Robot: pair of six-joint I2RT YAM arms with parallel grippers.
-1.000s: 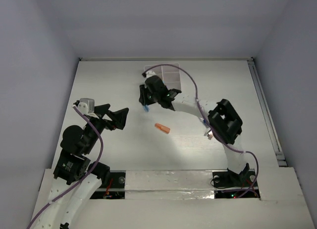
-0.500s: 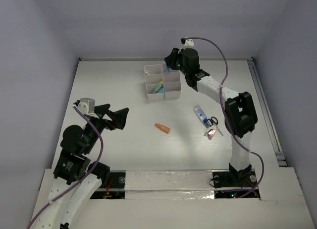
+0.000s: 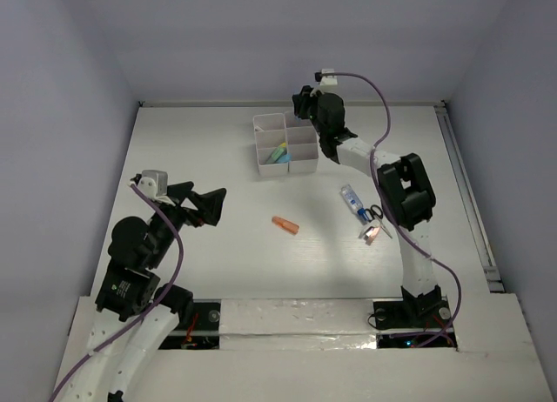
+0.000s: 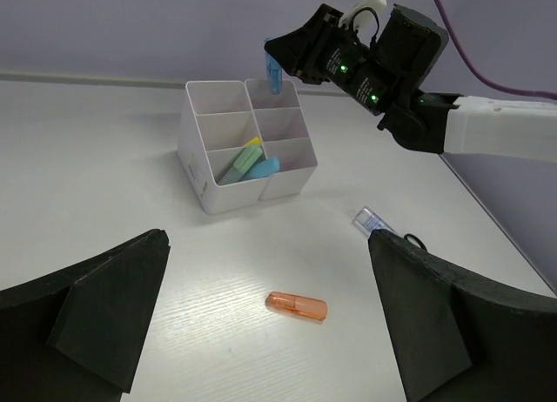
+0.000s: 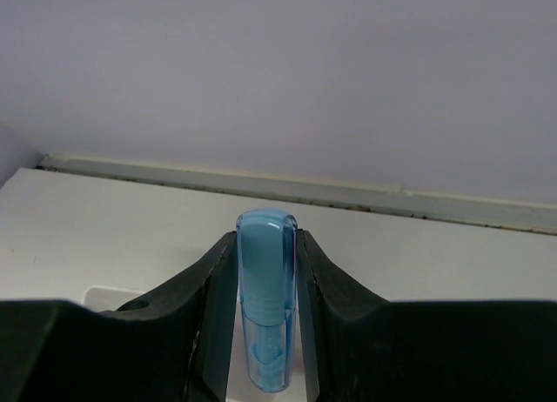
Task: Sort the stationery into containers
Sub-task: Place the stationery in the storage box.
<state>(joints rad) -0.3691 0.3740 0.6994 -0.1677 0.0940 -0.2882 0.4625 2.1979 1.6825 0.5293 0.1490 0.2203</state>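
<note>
My right gripper (image 3: 301,115) is shut on a short blue marker (image 5: 265,315), held upright over the back right corner of the white organizer (image 3: 304,164). The left wrist view shows that marker (image 4: 274,72) just above the organizer's (image 4: 195,163) far rim. One compartment holds pale-green, yellow and blue items (image 4: 248,161). An orange marker (image 3: 285,224) lies on the table; in the left wrist view it (image 4: 297,305) lies between the fingers of my open, empty left gripper (image 4: 270,245), which is held well to the left of it. A blue-labelled tube (image 3: 352,200), black-handled scissors (image 3: 375,214) and a small pink piece (image 3: 372,232) lie at right.
The enclosure's back wall stands just behind the organizer, and a rail (image 3: 466,193) runs along the table's right edge. The tube's end (image 4: 369,218) shows beside my left gripper's right finger (image 4: 452,324).
My right arm has carried the blue marker from the table's middle up and back to the organizer's far side, then edged slightly left. The left arm has not moved.
</note>
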